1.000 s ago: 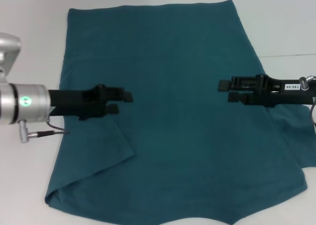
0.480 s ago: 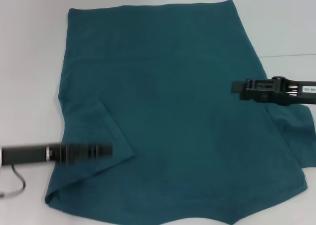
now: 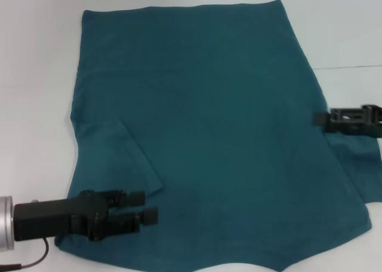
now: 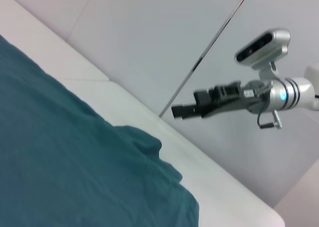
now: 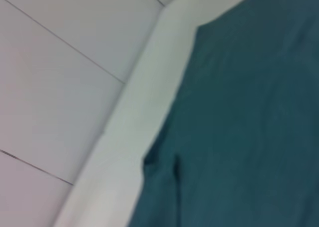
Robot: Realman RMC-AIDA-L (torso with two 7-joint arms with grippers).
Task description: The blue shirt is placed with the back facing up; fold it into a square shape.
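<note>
A large dark teal-blue short-sleeved cloth shirt (image 3: 209, 135) lies spread flat, plain side up, across a white table (image 3: 36, 75), its left sleeve already turned in over the body. The black two-fingered left gripper (image 3: 146, 207) hangs over the shirt's near left corner, just beside the folded sleeve's tip, its fingers parted with a gap between them and nothing held. The black right gripper (image 3: 320, 118) sits at the shirt's right edge, above where the unfolded right sleeve juts out; its fingers are parted too.

Judged from this layout, the fold is only begun, with the right sleeve and the long side panels left to do. The chief risk lies at the near left corner: the open fingers could pinch two layers, or catch the folded sleeve along with the shoulder, and undo the tuck when lifted. A grasp that takes too little cloth could slip mid-fold. If the two arms lift unevenly, the shirt is likely to skew or wrinkle, leaving a lopsided shape, not a square.
</note>
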